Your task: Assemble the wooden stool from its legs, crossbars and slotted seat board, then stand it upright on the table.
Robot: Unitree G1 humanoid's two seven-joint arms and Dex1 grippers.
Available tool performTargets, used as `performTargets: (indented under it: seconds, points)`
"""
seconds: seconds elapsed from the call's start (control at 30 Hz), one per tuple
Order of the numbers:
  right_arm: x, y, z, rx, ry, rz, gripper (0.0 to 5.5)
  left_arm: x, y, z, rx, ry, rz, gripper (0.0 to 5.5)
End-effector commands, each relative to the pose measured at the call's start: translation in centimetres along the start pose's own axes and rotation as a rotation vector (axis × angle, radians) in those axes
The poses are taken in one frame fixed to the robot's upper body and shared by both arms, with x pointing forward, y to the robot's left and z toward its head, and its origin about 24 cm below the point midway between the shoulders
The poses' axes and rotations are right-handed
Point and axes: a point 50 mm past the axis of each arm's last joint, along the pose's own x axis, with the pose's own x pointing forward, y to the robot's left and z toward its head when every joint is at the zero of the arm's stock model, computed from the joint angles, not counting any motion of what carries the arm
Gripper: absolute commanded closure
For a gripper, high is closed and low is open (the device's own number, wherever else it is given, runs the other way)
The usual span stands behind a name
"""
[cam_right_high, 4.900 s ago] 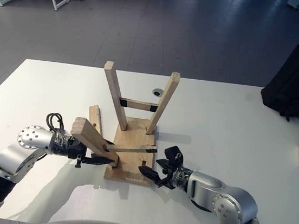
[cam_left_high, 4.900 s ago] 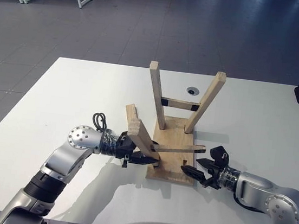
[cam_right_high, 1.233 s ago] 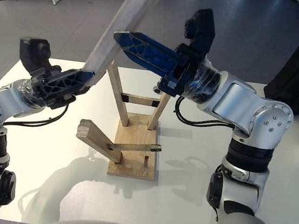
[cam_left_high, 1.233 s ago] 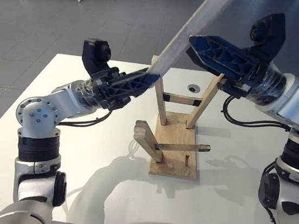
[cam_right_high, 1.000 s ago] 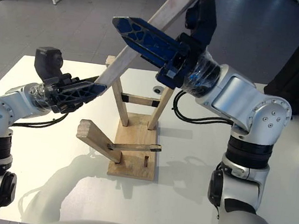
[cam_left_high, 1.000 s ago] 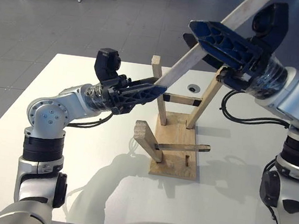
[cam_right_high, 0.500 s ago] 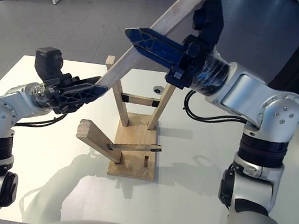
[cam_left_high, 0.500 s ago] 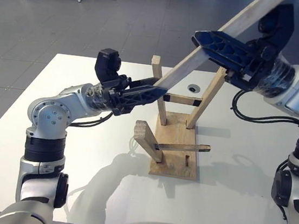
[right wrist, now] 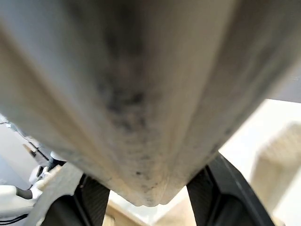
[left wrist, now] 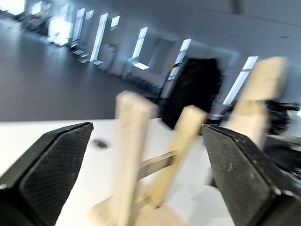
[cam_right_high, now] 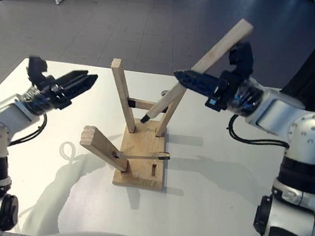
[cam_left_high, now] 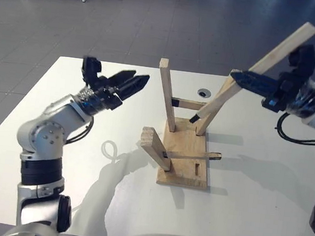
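Bump risk: swinging the low end of the loose leg (cam_left_high: 278, 49) into the two standing legs (cam_left_high: 166, 96) just below the right tool (cam_left_high: 238, 82), maybe popping them out of the seat board (cam_left_high: 182, 170).
Slip risk: gripping such a long stick only near its middle, so maybe letting it turn or slide while pushing down.
Miss risk: aiming for the empty slot (cam_left_high: 197, 169), well below the right tool and nearer the robot, and maybe jamming beside it or shoving the board along the table (cam_left_high: 264, 183).
Tip risk: leaning far over, the front leg (cam_left_high: 155, 147) with its thin crossbar (cam_left_high: 193, 155), maybe falling at one small shake.
Right tool: clamping tight on the loose leg and holding it slanted, top end sticking up and away past the tool, low end hanging down by the feet of the standing legs; hard to tell whether touching the board.
Right arm: reaching in from the right, raised above the table, tool pointing toward the left tool (cam_left_high: 141, 77).
Left tool: spreading wide and grasping nothing, floating above the table, well apart from the stool parts.
Left arm: bending up at the elbow, tool pointing across at the standing legs.
Stool parts: lying on the table below and between both tools, board flat, two legs standing up, joined by the back crossbar (cam_left_high: 185, 104).
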Motion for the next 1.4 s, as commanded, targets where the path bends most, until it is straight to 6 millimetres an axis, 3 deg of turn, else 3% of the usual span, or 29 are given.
performTargets:
  seconds: [0.03,0.13,0.23,0.37,0.57,0.73,0.8,0.97,1.17,1.27,1.4]
  points:
    - [-3.5,-1.3,-3.9,-0.185,0.018,-0.051,3.47,-1.0,0.4,-3.1,-0.031,0.039,0.175,1.26]
    - [-5.6,-1.8,-6.6,-0.213,0.037,0.071,3.47,-1.2,0.3,-3.4,-0.022,0.059,0.194,1.26]
    - [-6.3,-1.2,-8.2,-0.310,0.072,0.247,3.47,-1.3,0.3,-3.8,-0.022,0.089,0.195,1.26]
    - [-5.3,-1.3,-10.4,-0.483,0.143,0.386,3.47,-1.3,0.1,-4.5,-0.039,0.111,0.183,1.26]
    - [-4.1,-1.9,-12.7,-0.537,0.159,0.406,3.47,-0.6,0.0,-4.4,-0.039,0.125,0.156,1.26]
    - [-4.2,-2.2,-13.5,-0.557,0.227,0.395,3.47,-0.8,0.1,-4.5,-0.038,0.126,0.163,1.26]
    - [-3.7,-2.8,-13.7,-0.542,0.268,0.313,3.47,-0.8,0.1,-4.5,-0.038,0.123,0.166,1.26]
    - [-0.8,-3.8,-12.2,-0.507,0.247,0.062,3.47,-1.5,0.9,-4.4,-0.022,0.115,0.236,1.26]
    - [1.1,-2.6,-11.5,-0.502,0.215,-0.022,3.47,-2.4,2.3,-3.9,0.025,0.123,0.377,1.26]
    - [1.5,-2.7,-11.3,-0.530,0.229,-0.086,3.47,-2.4,1.7,-4.7,0.000,0.238,0.391,1.26]
    - [1.7,-2.2,-11.1,-0.544,0.206,-0.087,3.47,-2.4,0.6,-3.3,0.084,0.194,0.403,1.26]
